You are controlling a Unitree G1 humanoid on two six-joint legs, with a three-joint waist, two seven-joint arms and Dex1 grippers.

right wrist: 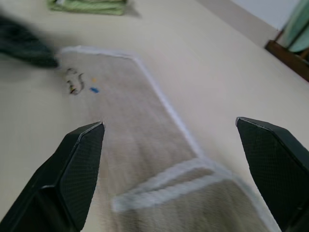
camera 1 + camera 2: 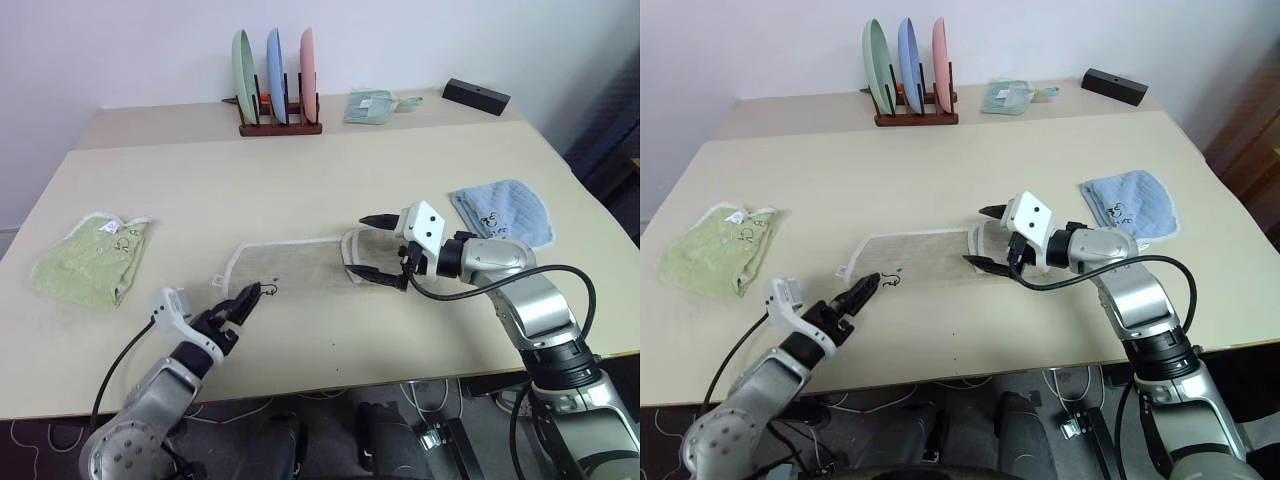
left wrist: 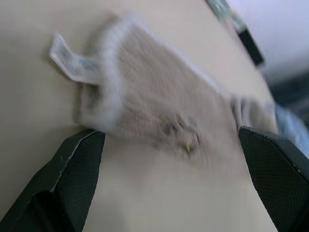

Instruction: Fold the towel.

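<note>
The beige towel (image 2: 290, 262) with white edging lies flat in a long strip at the middle of the table. Its right end (image 1: 193, 193) is folded back over itself. Its white tag (image 3: 67, 63) sticks out at the left end, and a faint motif (image 1: 75, 81) sits near that end. My left gripper (image 2: 250, 298) hovers at the towel's near-left corner, open, with nothing between its fingers (image 3: 82, 159). Just above the folded right end, my right gripper (image 2: 362, 245) is open and empty too.
A light green towel (image 2: 90, 258) lies at the left. A light blue towel (image 2: 503, 212) lies at the right, behind my right arm. At the back stand a plate rack (image 2: 278, 75) with three plates, a small green cloth (image 2: 370, 105) and a black box (image 2: 476, 96).
</note>
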